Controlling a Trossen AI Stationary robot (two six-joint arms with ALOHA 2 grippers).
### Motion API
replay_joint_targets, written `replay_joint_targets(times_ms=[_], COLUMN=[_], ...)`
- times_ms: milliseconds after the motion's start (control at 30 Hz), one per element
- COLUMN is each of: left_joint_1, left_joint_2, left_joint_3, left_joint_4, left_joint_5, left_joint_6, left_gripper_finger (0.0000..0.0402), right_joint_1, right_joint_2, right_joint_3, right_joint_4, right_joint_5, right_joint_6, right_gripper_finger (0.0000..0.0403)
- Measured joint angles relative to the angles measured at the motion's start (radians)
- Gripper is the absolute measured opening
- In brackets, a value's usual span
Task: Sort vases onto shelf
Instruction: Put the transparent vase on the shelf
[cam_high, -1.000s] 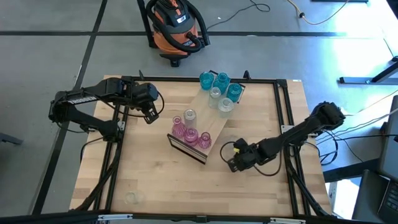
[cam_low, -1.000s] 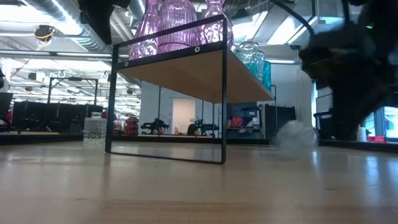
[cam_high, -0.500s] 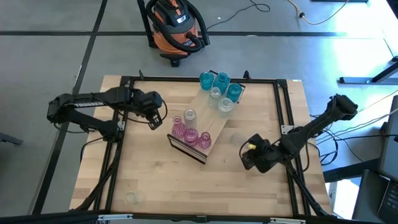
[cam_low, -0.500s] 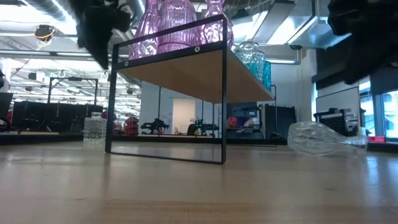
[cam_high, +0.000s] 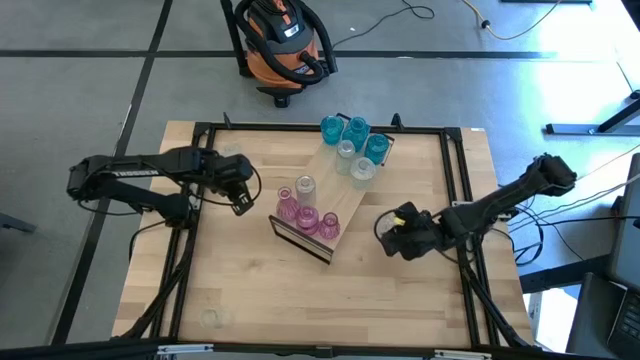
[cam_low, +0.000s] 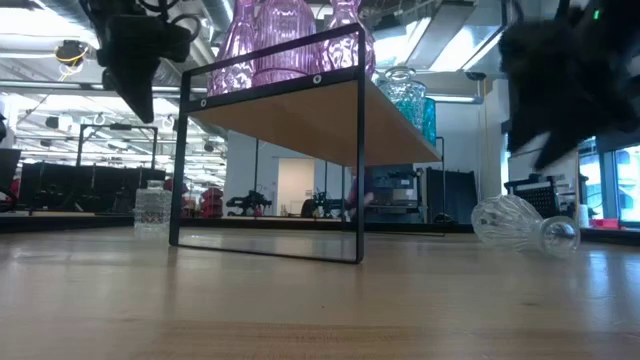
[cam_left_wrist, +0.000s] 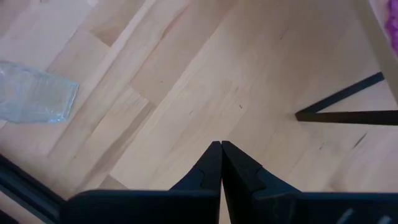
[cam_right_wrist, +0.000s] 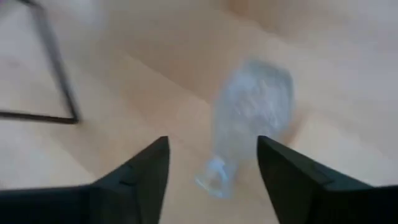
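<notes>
Grey floor, dark seams; orange-black shop vacuum (cam_high: 283, 48) behind table; cables.

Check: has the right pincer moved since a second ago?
Yes. In the high view the right pincer has shifted a little toward the table's far edge, now open over a clear vase lying on its side.

In the low view the pink vases (cam_low: 280, 35) on the shelf (cam_low: 320, 115) are cut off by the picture's upper edge, and the right end effector (cam_low: 565, 90) shows only as a dark blurred mass running off the frame. In the right wrist view the clear vase (cam_right_wrist: 252, 121) lying on the tabletop (cam_right_wrist: 348, 81) is smeared, so its ribbing cannot be made out. From above, that vase is too faint to pick out.
</notes>
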Motion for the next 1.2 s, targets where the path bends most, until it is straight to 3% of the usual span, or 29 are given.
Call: replay_joint_targets(times_ms=[167, 300, 733, 900, 1200], left_joint_1=[0.0, 0.0, 0.0, 0.0, 0.0], left_joint_2=[-0.039, -0.069, -0.094, -0.094, -0.094], left_joint_3=[0.0, 0.0, 0.0, 0.0, 0.0], left_joint_4=[-0.008, -0.009, -0.016, -0.039, -0.041], left_joint_5=[-0.001, -0.019, -0.045, -0.044, -0.076], left_joint_6=[-0.042, -0.05, -0.049, -0.048, -0.022], left_gripper_finger=[0.0, 0.0, 0.0, 0.0, 0.0], right_joint_1=[0.003, 0.001, -0.101, -0.133, -0.129], right_joint_2=[0.045, 0.066, 0.253, 0.282, 0.24], right_joint_3=[-0.048, -0.053, -0.053, -0.052, -0.049], right_joint_4=[0.044, 0.111, 0.21, 0.254, 0.227], right_joint_5=[-0.131, -0.128, -0.238, -0.313, -0.44], right_joint_6=[0.247, 0.275, 0.262, 0.203, 0.125], right_gripper_finger=[0.0278, 0.0298, 0.0274, 0.0226, 0.0054])
